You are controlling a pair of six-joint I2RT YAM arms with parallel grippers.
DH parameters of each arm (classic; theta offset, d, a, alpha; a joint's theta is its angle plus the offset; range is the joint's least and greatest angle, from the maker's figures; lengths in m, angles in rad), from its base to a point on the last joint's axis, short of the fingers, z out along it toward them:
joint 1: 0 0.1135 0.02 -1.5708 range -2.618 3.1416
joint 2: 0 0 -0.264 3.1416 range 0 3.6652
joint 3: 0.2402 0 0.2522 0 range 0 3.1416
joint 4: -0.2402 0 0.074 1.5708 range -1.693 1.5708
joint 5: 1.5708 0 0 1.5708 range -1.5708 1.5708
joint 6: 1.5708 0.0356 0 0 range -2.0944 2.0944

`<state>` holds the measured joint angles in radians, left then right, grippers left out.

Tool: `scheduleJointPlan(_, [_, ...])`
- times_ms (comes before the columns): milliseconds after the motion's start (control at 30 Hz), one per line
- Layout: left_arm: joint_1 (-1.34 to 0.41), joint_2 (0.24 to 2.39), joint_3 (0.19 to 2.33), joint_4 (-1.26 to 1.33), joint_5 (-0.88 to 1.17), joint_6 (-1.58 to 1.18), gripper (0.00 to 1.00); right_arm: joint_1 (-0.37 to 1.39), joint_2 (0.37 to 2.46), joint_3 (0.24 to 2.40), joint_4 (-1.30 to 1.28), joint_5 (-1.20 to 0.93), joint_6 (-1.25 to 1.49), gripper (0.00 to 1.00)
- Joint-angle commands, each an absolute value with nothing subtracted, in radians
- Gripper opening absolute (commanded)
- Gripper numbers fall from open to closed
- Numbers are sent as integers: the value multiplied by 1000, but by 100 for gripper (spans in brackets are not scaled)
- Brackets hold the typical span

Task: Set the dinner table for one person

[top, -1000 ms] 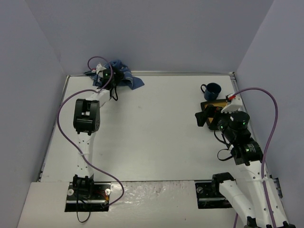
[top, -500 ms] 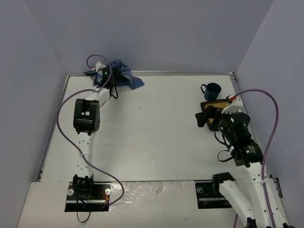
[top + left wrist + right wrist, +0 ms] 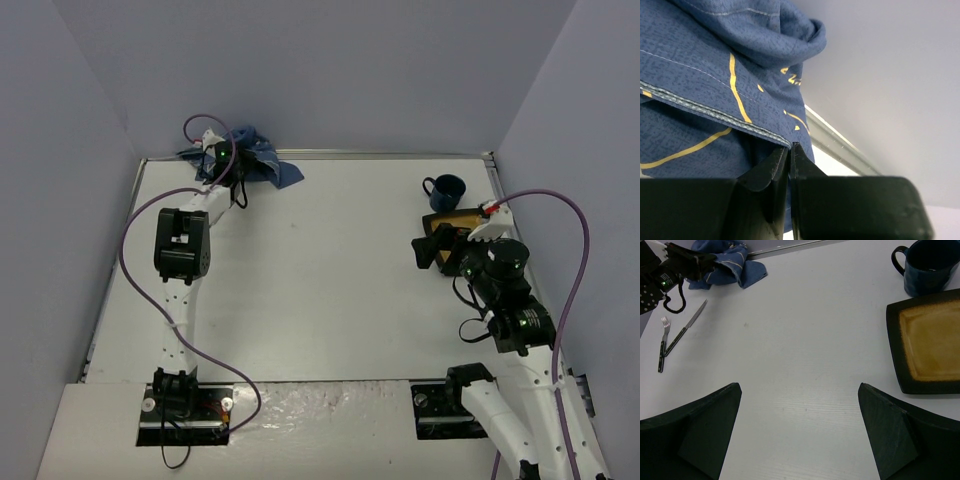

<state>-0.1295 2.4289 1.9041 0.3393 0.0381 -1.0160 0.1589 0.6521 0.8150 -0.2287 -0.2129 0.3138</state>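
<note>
The white dinner table [image 3: 320,290] fills the top view. At its far left corner lies a crumpled blue cloth [image 3: 283,173] with yellow print [image 3: 715,65]. My left gripper [image 3: 243,158] is there, its jaws [image 3: 790,146] pressed together on the cloth's stitched hem. A fork [image 3: 662,342] and a knife [image 3: 686,328] lie on the table near that arm. At the right stand a dark square plate [image 3: 927,342] with an amber centre and a blue mug [image 3: 927,267]. My right gripper [image 3: 800,385] hovers open over bare table just left of the plate, with nothing between its fingers.
Grey walls close in the table on three sides, and a thin metal rim [image 3: 840,142] runs along the far edge right behind the cloth. The left arm's black body [image 3: 182,243] hangs over the left side of the table.
The left gripper's jaws have closed on the cloth's hem. The right arm has shifted slightly; its jaws remain wide.
</note>
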Motion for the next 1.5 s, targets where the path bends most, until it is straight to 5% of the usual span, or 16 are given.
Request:
scheduleJointPlan(0, [-132, 2264, 2030, 334, 128, -937, 0, 166, 649, 859, -153, -232, 320, 100])
scheduleJointPlan(267, [-144, 2108, 2320, 61, 359, -833, 0, 166, 658, 917, -152, -264, 311, 100])
scheduleJointPlan(400, [-172, 1940, 2291, -31, 422, -804, 0, 166, 678, 949, -153, -258, 315, 100])
scheduleJointPlan(867, [-397, 1148, 1278, 92, 185, -782, 0, 182, 846, 806, -70, -478, 451, 100])
scheduleJointPlan(1133, [-420, 822, 831, -153, 155, -764, 0, 323, 934, 663, -13, -368, 475, 97])
scheduleJointPlan(1467, [-426, 421, 543, -563, 236, -928, 0, 449, 1150, 599, 55, -40, 556, 94])
